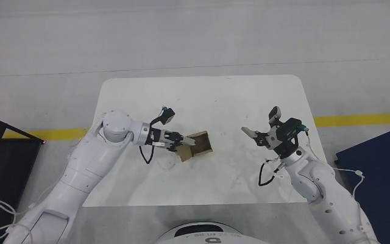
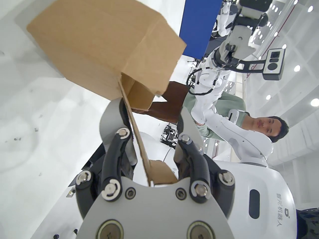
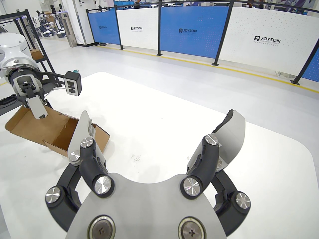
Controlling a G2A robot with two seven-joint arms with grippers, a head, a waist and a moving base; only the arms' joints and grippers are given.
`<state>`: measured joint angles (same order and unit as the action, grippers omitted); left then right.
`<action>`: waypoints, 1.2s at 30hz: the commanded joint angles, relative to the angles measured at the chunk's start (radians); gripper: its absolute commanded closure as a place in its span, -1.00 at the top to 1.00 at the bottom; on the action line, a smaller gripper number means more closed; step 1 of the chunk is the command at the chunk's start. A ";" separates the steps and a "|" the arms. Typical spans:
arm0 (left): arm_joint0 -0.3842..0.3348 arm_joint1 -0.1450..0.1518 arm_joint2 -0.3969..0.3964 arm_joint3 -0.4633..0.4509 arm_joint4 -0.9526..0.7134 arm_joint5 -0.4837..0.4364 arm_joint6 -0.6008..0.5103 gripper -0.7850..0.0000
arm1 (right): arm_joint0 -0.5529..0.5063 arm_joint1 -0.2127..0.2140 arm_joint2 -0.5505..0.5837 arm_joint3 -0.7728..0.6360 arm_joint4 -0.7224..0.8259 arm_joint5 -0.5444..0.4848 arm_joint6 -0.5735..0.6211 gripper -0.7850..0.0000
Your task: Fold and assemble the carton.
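A small brown carton point(image 1: 200, 145) lies partly folded near the middle of the white table point(image 1: 244, 97), its open side facing up. My left gripper point(image 1: 180, 141) is at the carton's left end. In the left wrist view one flap of the carton point(image 2: 99, 40) runs between the fingers and lies against one finger point(image 2: 112, 120), while the other finger stands well clear, so the left gripper point(image 2: 149, 108) is open. My right gripper point(image 1: 261, 122) hovers open over the table's right side, away from the carton point(image 3: 57, 130), with nothing held. From the right wrist, the right gripper point(image 3: 159, 118) faces the table's far side.
The table's rounded far corner point(image 3: 299, 148) and front edge point(image 1: 201, 204) bound the work area. A black frame point(image 1: 12, 131) stands off the left side and a blue panel point(image 1: 372, 152) off the right. Fence panels point(image 3: 194, 30) line the room behind.
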<state>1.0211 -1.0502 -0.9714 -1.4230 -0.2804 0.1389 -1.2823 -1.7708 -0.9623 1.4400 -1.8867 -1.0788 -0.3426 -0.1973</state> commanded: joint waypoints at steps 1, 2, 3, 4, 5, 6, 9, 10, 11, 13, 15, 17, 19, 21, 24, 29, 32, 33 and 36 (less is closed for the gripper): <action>0.004 0.005 -0.017 -0.014 0.012 -0.020 0.019 1.00 | 0.000 0.000 0.000 0.000 0.000 0.000 0.000 1.00; 0.009 0.008 -0.028 -0.024 0.020 -0.031 0.029 1.00 | 0.000 0.000 0.000 0.000 0.000 0.000 0.000 1.00; 0.016 0.012 -0.041 -0.035 0.028 -0.039 0.039 1.00 | 0.000 0.000 0.000 0.000 0.000 0.000 0.000 1.00; 0.025 0.016 -0.054 -0.048 0.037 -0.044 0.047 1.00 | 0.000 0.000 0.000 0.000 0.000 0.000 0.000 1.00; 0.035 0.021 -0.070 -0.063 0.051 -0.048 0.058 1.00 | 0.000 0.000 0.000 0.000 0.000 0.000 0.000 1.00; 0.048 0.027 -0.087 -0.081 0.061 -0.052 0.069 1.00 | 0.000 0.000 0.000 0.000 0.000 0.000 0.000 1.00; 0.100 0.044 -0.147 -0.132 0.079 -0.063 0.096 1.00 | 0.000 0.000 0.000 0.000 0.000 0.000 0.000 1.00; 0.121 0.049 -0.168 -0.149 0.082 -0.069 0.109 1.00 | 0.000 0.000 0.000 0.000 0.000 0.000 0.000 1.00; 0.144 0.054 -0.188 -0.166 0.085 -0.079 0.123 1.00 | 0.000 0.000 0.000 0.000 0.000 0.000 0.000 1.00; 0.191 0.063 -0.225 -0.192 0.099 -0.103 0.156 1.00 | 0.000 0.000 0.000 0.000 0.000 0.000 0.000 1.00; 0.235 0.070 -0.247 -0.214 0.126 -0.136 0.182 1.00 | 0.000 0.000 0.000 0.000 0.000 0.000 0.000 1.00; 0.272 0.074 -0.260 -0.223 0.127 -0.156 0.203 1.00 | 0.000 0.000 0.000 0.000 0.000 0.000 0.000 1.00; 0.292 0.075 -0.264 -0.229 0.133 -0.170 0.219 1.00 | 0.000 0.000 0.000 0.000 0.000 0.000 0.000 1.00; 0.300 0.075 -0.261 -0.232 0.136 -0.174 0.235 1.00 | 0.000 0.000 0.000 0.000 0.000 0.000 0.000 1.00; 0.298 0.074 -0.251 -0.234 0.144 -0.176 0.252 0.89 | 0.000 0.000 0.000 0.000 0.000 0.000 0.000 1.00; 0.286 0.072 -0.240 -0.221 0.149 -0.178 0.260 0.33 | 0.000 0.000 0.000 0.000 0.000 0.000 0.000 1.00; 0.279 0.071 -0.233 -0.209 0.150 -0.174 0.258 0.22 | 0.000 0.000 0.000 0.000 0.000 0.000 0.000 1.00; 0.276 0.071 -0.230 -0.207 0.150 -0.174 0.259 0.21 | 0.000 0.000 0.000 0.000 0.000 0.000 0.000 1.00; 0.270 0.070 -0.225 -0.201 0.147 -0.173 0.260 0.12 | 0.000 0.000 0.000 0.000 0.000 0.000 0.000 1.00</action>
<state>1.2932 -0.9802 -1.1977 -1.6259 -0.1322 -0.0341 -1.0228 -1.7708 -0.9623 1.4400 -1.8867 -1.0788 -0.3426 -0.1973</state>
